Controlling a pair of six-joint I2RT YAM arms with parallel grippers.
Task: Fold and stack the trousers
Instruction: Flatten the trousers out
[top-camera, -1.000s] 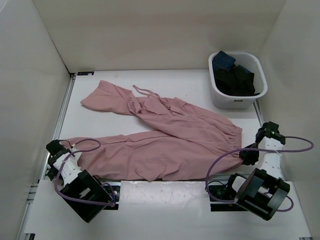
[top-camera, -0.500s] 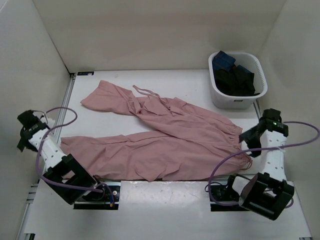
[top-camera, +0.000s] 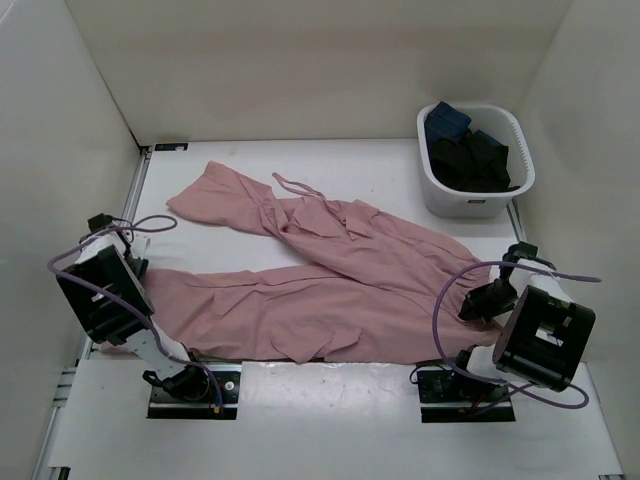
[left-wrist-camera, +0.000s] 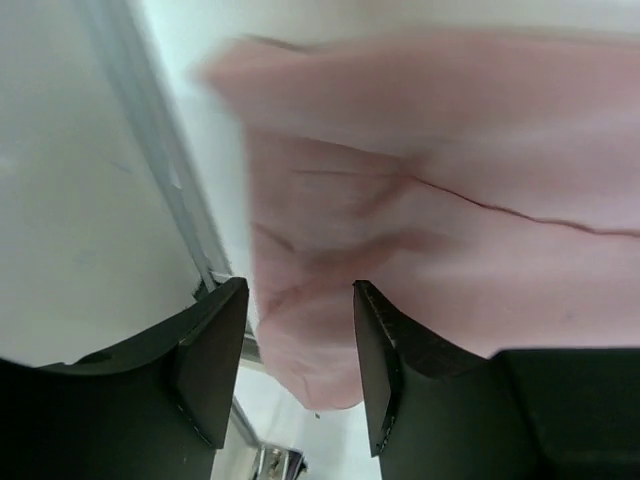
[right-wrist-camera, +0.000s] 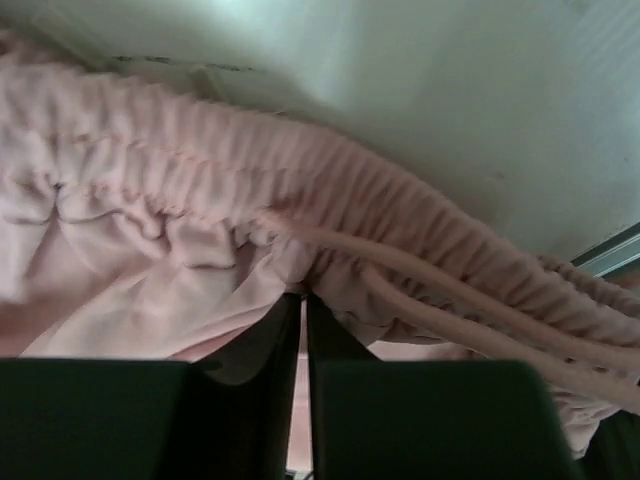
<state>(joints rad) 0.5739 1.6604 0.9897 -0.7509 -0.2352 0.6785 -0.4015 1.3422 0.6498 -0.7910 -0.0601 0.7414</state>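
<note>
The dusty-pink trousers (top-camera: 340, 270) lie spread across the table, one leg reaching to the far left and the other to the near left. The gathered waistband is at the right. My left gripper (top-camera: 140, 268) is open at the end of the near leg. In the left wrist view the leg's hem (left-wrist-camera: 310, 350) lies between the spread jaws of the left gripper (left-wrist-camera: 298, 292). My right gripper (top-camera: 478, 300) is at the waistband's right end. In the right wrist view the right gripper (right-wrist-camera: 303, 300) is shut on the gathered waistband (right-wrist-camera: 150, 170) beside the drawstring (right-wrist-camera: 450, 290).
A white basket (top-camera: 460, 205) holding dark black and blue clothes (top-camera: 470, 160) stands at the back right. White walls close in the table on the left, back and right. A metal rail (left-wrist-camera: 150, 150) runs along the table's left edge. A white board lies at the near edge.
My left arm has swung toward the back, so its gripper is now at the near leg's end. My right gripper came down onto the waistband. The trousers shifted slightly right.
</note>
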